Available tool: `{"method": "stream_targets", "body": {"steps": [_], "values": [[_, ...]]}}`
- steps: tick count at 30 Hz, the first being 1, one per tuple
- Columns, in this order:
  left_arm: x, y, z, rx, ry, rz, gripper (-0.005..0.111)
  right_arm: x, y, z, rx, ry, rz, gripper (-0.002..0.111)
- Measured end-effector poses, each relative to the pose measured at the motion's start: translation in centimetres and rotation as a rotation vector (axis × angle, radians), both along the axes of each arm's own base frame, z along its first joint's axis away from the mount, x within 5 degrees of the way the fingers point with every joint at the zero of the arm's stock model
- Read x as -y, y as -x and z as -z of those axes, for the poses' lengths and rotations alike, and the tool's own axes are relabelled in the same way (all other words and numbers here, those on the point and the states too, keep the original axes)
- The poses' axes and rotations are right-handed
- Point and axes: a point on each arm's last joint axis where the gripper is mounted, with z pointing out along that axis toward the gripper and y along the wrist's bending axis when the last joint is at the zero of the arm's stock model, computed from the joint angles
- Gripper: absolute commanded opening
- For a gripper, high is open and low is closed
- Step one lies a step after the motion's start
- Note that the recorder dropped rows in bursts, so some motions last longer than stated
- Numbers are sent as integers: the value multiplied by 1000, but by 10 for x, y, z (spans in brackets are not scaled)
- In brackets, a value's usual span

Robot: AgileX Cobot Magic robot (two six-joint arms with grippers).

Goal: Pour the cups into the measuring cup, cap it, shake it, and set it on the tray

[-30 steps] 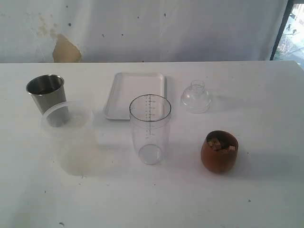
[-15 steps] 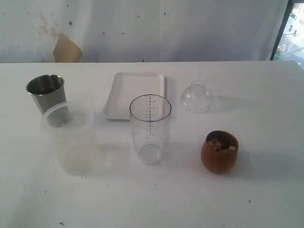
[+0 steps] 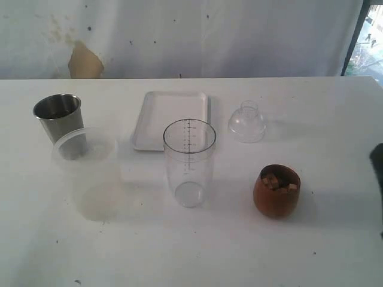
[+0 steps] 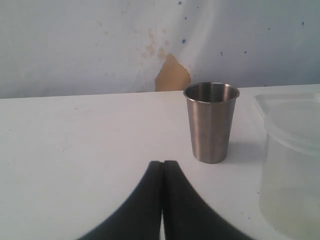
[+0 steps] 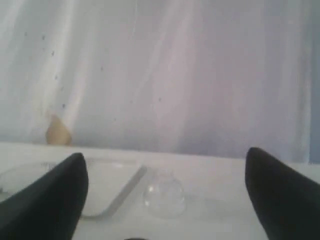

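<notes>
Exterior: I log measuring cup mid-table, tray just behind, wooden cup to its right.
Left wrist: left gripper jaws pressed together, empty; steel tumbler ahead.
Right wrist: right gripper jaws wide, empty; cap beyond.

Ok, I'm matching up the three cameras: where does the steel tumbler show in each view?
Exterior view: the steel tumbler stands far left, just behind the frosted tub.
Left wrist view: the steel tumbler stands ahead of the shut left claw, beside the frosted tub.
Right wrist view: not in it.
Shared landmark: the tan patch on the white backdrop, seen in all three.
</notes>
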Motion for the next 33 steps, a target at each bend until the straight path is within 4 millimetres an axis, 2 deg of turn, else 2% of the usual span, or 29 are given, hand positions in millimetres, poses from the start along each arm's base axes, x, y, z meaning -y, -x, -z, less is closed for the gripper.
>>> {"method": "stream_targets", "body": {"steps": [5,6,11,13,15,19,24,33], "values": [[0,0,0,0,0,0,0,-12,-24,22,-145,153,-113,80],[0,0,0,0,0,0,0,-16,-33,34,-214,215,-156,80],[0,0,0,0,0,0,0,-25,-57,55,-338,156,-260,81],[0,0,0,0,0,0,0,-28,-63,59,-350,142,-292,86],[0,0,0,0,0,0,0,-29,-70,64,-387,149,-306,106],[0,0,0,0,0,0,0,-29,-76,70,-426,160,-310,105],[0,0,0,0,0,0,0,-28,-85,72,-401,264,-300,105],[0,0,0,0,0,0,0,-32,-111,112,-521,300,-352,105]]}}
